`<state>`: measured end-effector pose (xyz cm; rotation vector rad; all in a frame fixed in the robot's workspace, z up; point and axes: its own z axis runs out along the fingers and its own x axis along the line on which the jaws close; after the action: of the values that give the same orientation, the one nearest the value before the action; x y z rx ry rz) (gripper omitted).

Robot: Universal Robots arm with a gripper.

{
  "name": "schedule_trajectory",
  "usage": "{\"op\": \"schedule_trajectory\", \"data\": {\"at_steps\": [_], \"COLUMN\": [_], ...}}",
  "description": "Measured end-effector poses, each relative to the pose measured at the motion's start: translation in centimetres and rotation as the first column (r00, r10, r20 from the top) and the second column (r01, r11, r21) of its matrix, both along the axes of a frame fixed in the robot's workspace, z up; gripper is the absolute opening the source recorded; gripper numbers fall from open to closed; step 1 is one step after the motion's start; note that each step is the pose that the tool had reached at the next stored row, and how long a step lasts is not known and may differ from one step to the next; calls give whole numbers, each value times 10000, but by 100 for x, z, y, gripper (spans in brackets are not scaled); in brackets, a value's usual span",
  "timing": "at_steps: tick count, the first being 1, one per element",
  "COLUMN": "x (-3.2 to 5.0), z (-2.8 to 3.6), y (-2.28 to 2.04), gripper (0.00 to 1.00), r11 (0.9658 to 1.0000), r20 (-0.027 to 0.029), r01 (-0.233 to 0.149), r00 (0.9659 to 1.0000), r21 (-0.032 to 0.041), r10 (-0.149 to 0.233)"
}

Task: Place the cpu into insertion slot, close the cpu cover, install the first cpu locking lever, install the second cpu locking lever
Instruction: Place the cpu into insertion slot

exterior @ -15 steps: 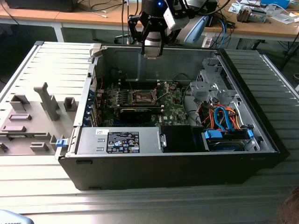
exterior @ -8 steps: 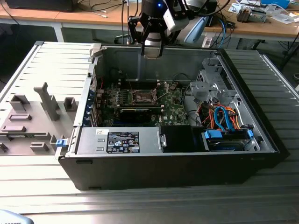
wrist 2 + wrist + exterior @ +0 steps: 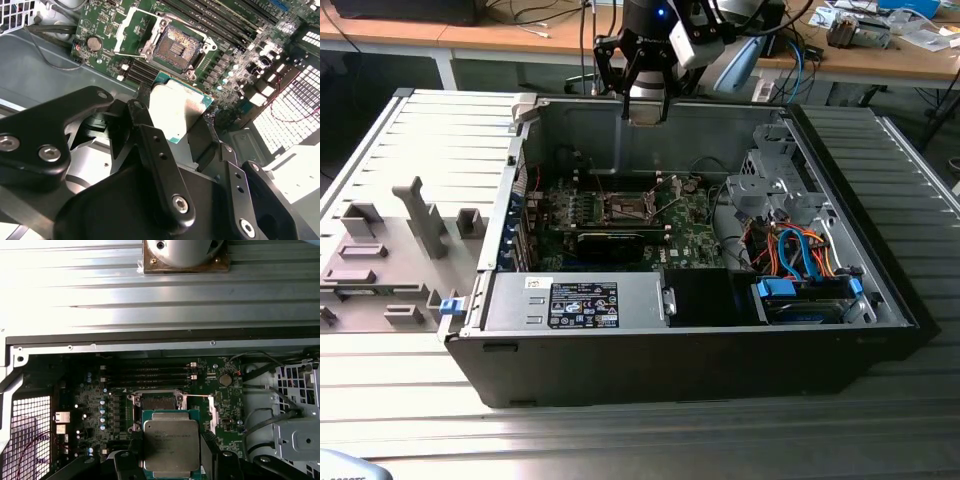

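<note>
Exterior view: I see gripper [image 3: 646, 100] high over far wall of open computer case [image 3: 670, 372], well apart from insertion slot [image 3: 625, 208] on motherboard [image 3: 692, 240] below.

Second wrist view: fingers [image 3: 201, 137] partly closed, clamping cpu [image 3: 176, 111] by opposite edges. Slot [image 3: 175, 46] pins exposed; cpu cover [image 3: 131, 31] swung up beside it.

First wrist view: I read cpu [image 3: 170, 442] held flat, silvery top facing camera, above board near slot [image 3: 157, 401], not touching.
</note>
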<state>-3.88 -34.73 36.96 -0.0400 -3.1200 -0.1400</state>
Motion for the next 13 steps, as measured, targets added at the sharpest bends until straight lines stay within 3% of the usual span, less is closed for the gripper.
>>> {"op": "schedule_trajectory", "data": {"at_steps": [13], "x": [0], "z": [-31], "y": [0], "gripper": [54], "r11": [10000], "r20": [0], "r01": [0], "r00": [10000], "r21": [0], "r10": [0]}}
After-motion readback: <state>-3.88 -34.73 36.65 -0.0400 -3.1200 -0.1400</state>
